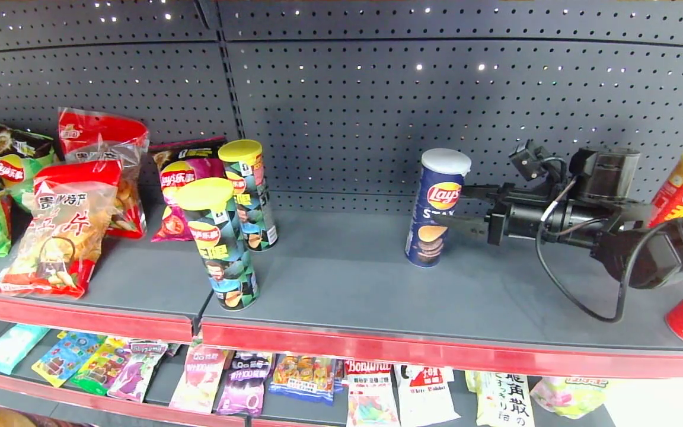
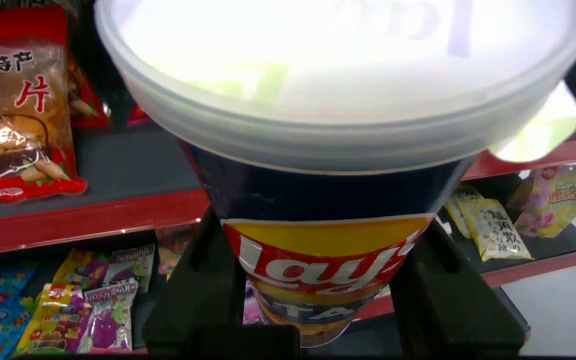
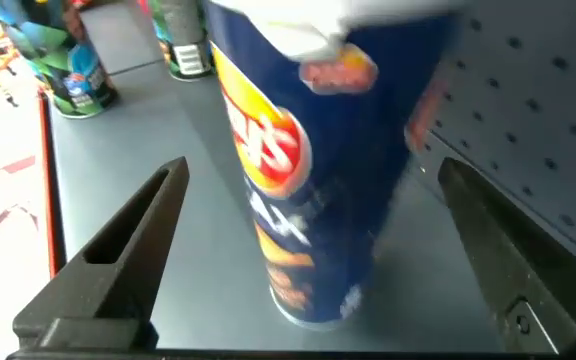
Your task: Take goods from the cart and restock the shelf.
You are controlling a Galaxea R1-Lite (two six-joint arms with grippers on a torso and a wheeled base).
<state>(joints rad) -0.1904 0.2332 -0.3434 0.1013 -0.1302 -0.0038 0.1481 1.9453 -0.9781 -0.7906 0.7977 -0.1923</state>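
Though navy-bodied, the chip can (image 1: 434, 220) wears a white lid (image 1: 446, 161).

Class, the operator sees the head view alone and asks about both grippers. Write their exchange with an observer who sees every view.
Operator: Is the right gripper shut on the blue can?
Observer: No. The right wrist view shows it open, fingers spread wider than the can.
Operator: What is the left gripper doing?
Observer: It is shut on a second blue can with a white lid, before the shelves.
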